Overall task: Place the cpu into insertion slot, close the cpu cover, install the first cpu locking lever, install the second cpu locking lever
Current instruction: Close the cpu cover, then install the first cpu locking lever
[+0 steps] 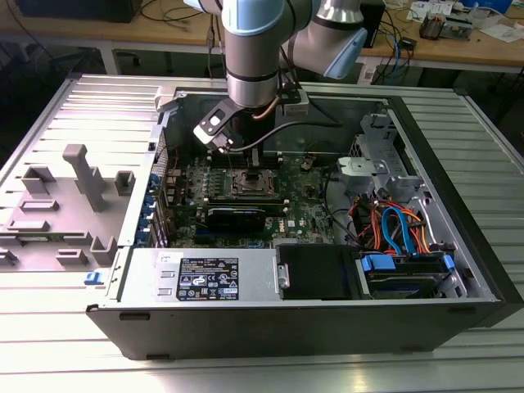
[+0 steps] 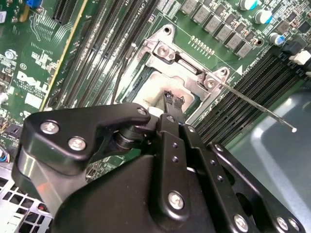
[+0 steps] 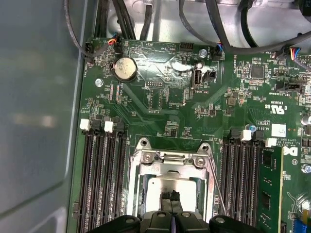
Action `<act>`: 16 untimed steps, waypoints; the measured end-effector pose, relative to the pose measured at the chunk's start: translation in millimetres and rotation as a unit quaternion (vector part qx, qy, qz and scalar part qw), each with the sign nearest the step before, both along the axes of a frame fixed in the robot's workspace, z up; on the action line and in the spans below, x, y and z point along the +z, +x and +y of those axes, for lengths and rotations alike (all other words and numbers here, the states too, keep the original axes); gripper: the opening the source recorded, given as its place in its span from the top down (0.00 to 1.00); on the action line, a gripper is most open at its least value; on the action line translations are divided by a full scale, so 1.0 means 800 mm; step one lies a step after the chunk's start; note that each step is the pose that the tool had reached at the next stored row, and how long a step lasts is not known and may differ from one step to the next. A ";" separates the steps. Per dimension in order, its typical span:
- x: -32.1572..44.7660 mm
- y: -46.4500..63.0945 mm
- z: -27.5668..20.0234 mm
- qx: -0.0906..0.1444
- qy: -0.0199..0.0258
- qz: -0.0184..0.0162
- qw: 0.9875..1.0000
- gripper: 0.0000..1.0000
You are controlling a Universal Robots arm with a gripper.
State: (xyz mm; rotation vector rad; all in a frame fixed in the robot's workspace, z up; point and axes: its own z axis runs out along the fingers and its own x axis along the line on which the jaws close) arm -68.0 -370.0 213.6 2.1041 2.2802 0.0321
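While the cpu [image 3: 167, 185] sits in the insertion slot [image 3: 142, 191] beneath the gripper [image 3: 170, 196], fingers together and empty, the cpu cover [image 3: 170, 167] apparently lies down, one locking lever [image 2: 257, 108] standing unlatched.

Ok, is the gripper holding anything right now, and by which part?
Nothing, as far as shows: the gripper is shut over the cpu, which lies in the insertion slot.
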 end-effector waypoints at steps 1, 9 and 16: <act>0.0000 0.000 0.0000 0.000 0.000 0.000 1.000 0.89; 0.0000 0.002 0.0000 0.000 0.000 0.000 1.000 0.89; 0.0000 0.003 0.0000 0.000 0.000 0.000 1.000 0.89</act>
